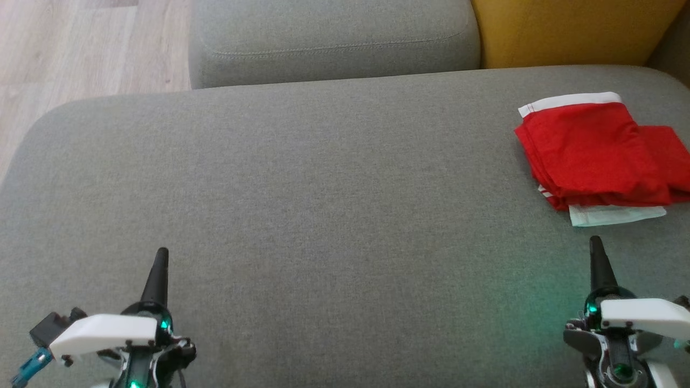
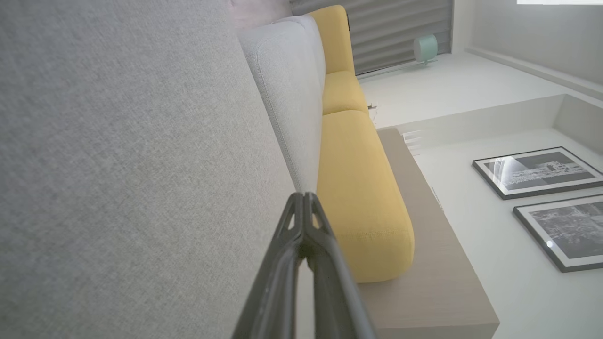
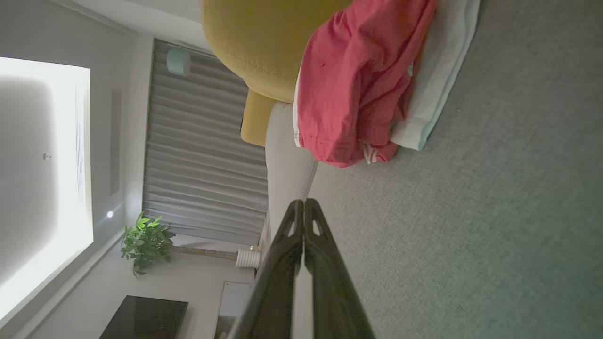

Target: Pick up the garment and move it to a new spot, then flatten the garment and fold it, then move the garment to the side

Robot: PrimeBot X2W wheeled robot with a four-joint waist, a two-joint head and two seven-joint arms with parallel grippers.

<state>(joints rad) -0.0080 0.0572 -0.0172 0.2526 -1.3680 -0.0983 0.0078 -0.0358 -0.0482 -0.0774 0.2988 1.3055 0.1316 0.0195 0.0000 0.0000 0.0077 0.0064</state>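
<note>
A red garment (image 1: pixel 598 153) with white trim lies folded at the far right of the grey sofa seat (image 1: pixel 323 188). A pale white piece pokes out under its near edge. In the right wrist view the garment (image 3: pixel 358 80) lies ahead of my fingers, beside the yellow cushion. My right gripper (image 1: pixel 595 245) hovers shut near the seat's front right, a short way in front of the garment, holding nothing. Over the front left of the seat my left gripper (image 1: pixel 161 256) is shut and empty. Both wrist views show the fingertips pressed together, left (image 2: pixel 305 197) and right (image 3: pixel 304 203).
A grey back cushion (image 1: pixel 334 37) and a yellow cushion (image 1: pixel 571 29) stand behind the seat. Wooden floor (image 1: pixel 81 48) lies to the left. The seat's broad middle is bare grey fabric.
</note>
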